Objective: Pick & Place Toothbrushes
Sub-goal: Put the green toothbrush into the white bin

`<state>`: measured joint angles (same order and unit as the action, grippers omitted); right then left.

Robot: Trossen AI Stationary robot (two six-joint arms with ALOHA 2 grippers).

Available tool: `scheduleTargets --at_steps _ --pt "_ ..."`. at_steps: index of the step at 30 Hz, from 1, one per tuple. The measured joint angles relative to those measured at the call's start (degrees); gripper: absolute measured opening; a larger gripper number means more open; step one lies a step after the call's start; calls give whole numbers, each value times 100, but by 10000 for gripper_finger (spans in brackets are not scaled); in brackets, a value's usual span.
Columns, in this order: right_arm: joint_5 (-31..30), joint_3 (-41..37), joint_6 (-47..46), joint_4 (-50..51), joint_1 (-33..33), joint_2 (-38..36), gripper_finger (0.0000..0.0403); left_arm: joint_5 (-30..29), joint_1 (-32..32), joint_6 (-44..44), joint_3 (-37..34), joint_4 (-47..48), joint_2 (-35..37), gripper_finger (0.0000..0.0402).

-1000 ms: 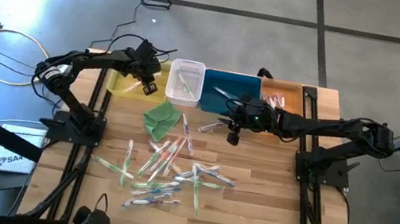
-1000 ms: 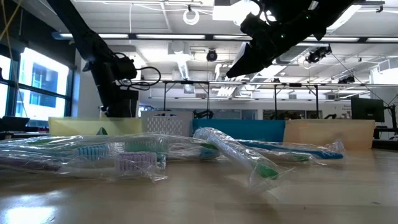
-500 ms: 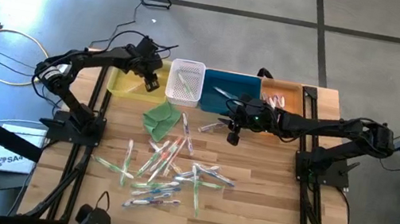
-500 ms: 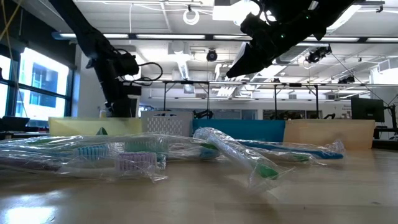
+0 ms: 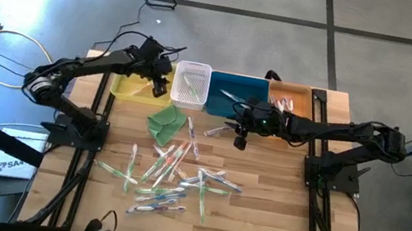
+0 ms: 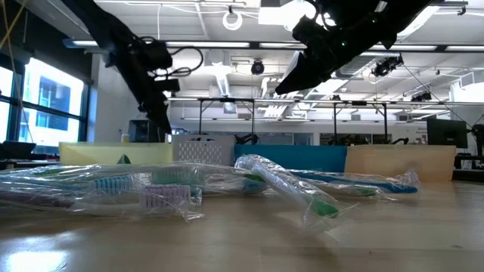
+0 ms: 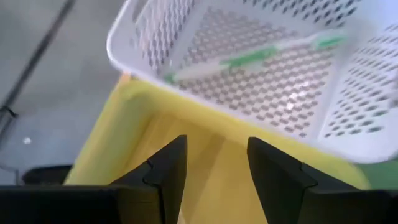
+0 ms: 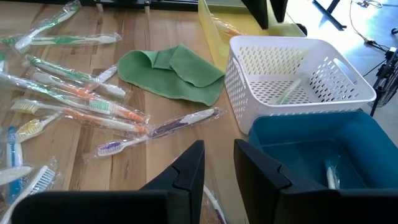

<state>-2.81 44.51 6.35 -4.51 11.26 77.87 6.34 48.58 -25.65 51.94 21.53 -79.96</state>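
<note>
Several wrapped toothbrushes (image 5: pixel 172 172) lie loose on the wooden table, in the low view as a shiny heap (image 6: pixel 166 189). One green toothbrush (image 7: pixel 249 57) lies inside the white mesh basket (image 5: pixel 191 84). My left gripper (image 5: pixel 159 86) hangs open and empty over the yellow bin (image 5: pixel 129 87), beside the basket's left wall; its wrist view (image 7: pixel 216 144) looks down on both. My right gripper (image 5: pixel 239 140) hovers nearly closed at the near side of the blue bin (image 5: pixel 220 105). From there its wrist view (image 8: pixel 219 149) looks over a purple toothbrush (image 8: pixel 161 130) and the blue bin's corner.
A folded green cloth (image 5: pixel 165 120) lies flat between the basket and the toothbrush pile. Four bins stand in a row along the far edge: yellow, white basket, blue, and an orange-tan bin (image 5: pixel 301 93) holding some toothbrushes. The blue bin (image 8: pixel 298 149) holds one toothbrush. Bare wood lies right of the pile.
My left gripper has risen above the yellow bin and drifted slightly toward the white basket, while its elbow swung toward the table's left edge. The right arm and the toothbrushes on the table have kept still.
</note>
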Motion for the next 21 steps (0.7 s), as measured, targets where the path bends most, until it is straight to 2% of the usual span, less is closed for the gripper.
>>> scheduleTargets --at_steps 10,21 --pt "0 0 0 0 -1 0 79 -441 -1198 149 -4 626 1130 164" --pt "0 0 -1 0 1 1 79 -995 -2811 1065 -7 931 1489 164"
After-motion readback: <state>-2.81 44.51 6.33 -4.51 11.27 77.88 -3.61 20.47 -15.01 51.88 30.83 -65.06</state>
